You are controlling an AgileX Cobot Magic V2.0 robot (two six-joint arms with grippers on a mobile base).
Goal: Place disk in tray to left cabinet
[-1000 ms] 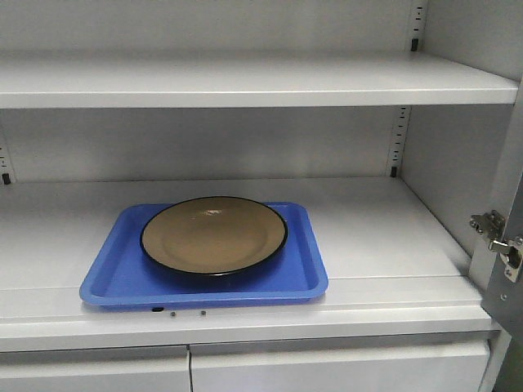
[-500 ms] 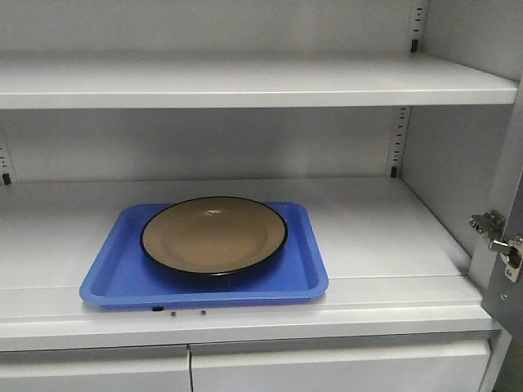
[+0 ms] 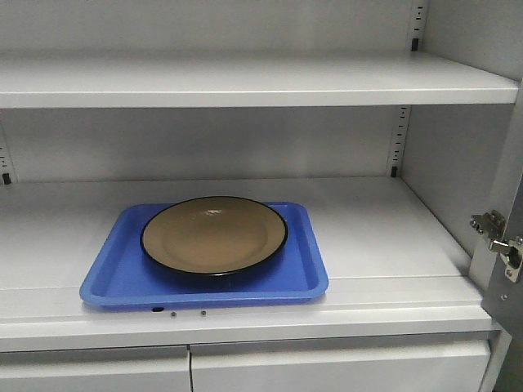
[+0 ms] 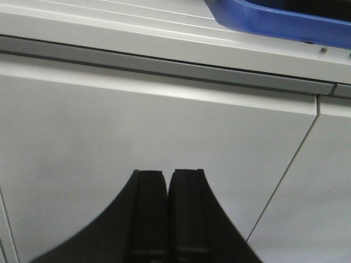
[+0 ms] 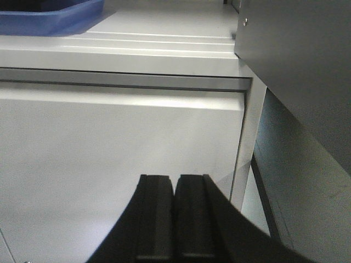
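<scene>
The tan disk (image 3: 214,235) with a thin black rim lies flat in the blue tray (image 3: 302,273). The tray sits on the middle shelf of the pale grey cabinet (image 3: 384,237), near its front edge. No gripper shows in the front view. My left gripper (image 4: 168,174) is shut and empty, low in front of the lower cabinet doors, with the tray's front edge (image 4: 274,19) above it. My right gripper (image 5: 175,178) is shut and empty, also in front of the lower doors, with a corner of the tray (image 5: 49,16) at upper left.
An upper shelf (image 3: 245,82) runs above the tray. A door hinge (image 3: 498,241) sticks out at the right. The open cabinet door (image 5: 307,66) hangs close on the right of my right gripper. The seam between the lower doors (image 4: 285,175) runs right of my left gripper.
</scene>
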